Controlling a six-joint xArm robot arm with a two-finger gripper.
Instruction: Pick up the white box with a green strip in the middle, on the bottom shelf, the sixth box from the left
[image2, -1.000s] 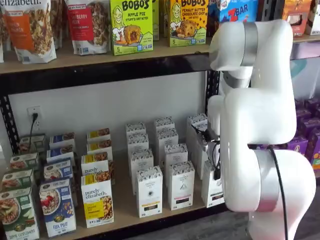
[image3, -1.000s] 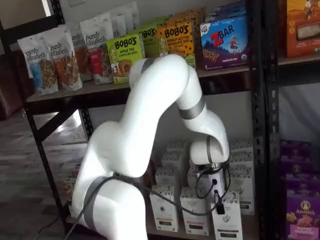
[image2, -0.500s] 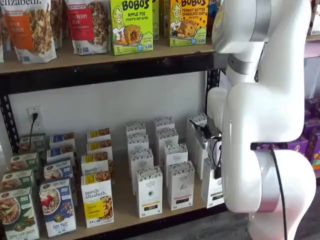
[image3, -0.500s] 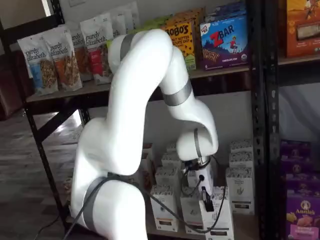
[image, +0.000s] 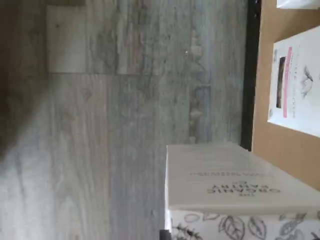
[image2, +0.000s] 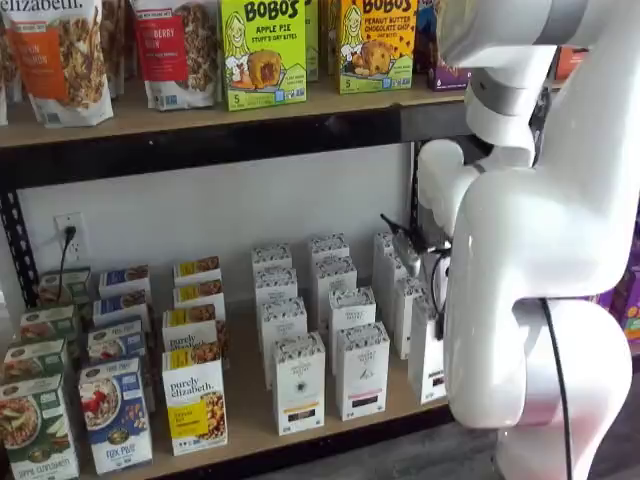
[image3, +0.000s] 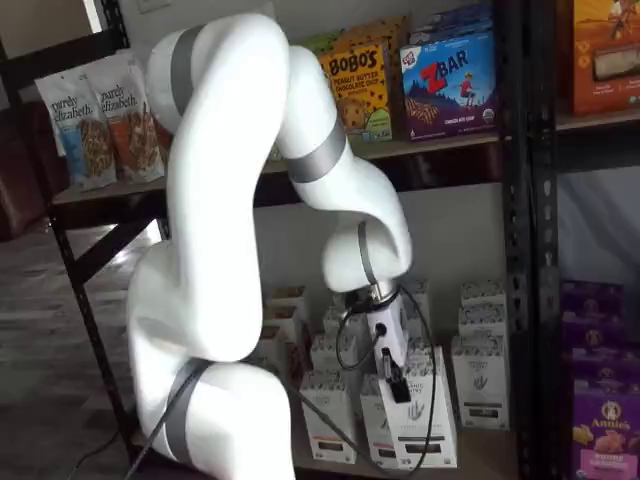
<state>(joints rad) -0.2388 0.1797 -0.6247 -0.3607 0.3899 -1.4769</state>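
The white box (image3: 425, 425), a tall carton with a black-speckled top band, hangs out in front of the bottom shelf (image2: 243, 392), tilted a little. My gripper (image3: 394, 384) is shut on its upper part, one black finger lying against its front. In a shelf view the arm hides most of the box (image2: 428, 352); only its left edge shows under the wrist. The wrist view shows the white box (image: 235, 180) close up, with its side panel and leaf-patterned band over the grey floor. Its green strip does not show.
Rows of like white cartons (image2: 299, 382) fill the bottom shelf beside yellow-labelled boxes (image2: 194, 400) and colourful cartons (image2: 115, 412). A black front rail (image: 248, 75) edges the tan board. Bobo's and Zbar boxes (image3: 448, 82) stand on the upper shelf. Black uprights (image3: 530, 250) flank the bay.
The arm's upper links have swung up and back, and the wrist has drawn the held white box out from the shelf row toward the front.
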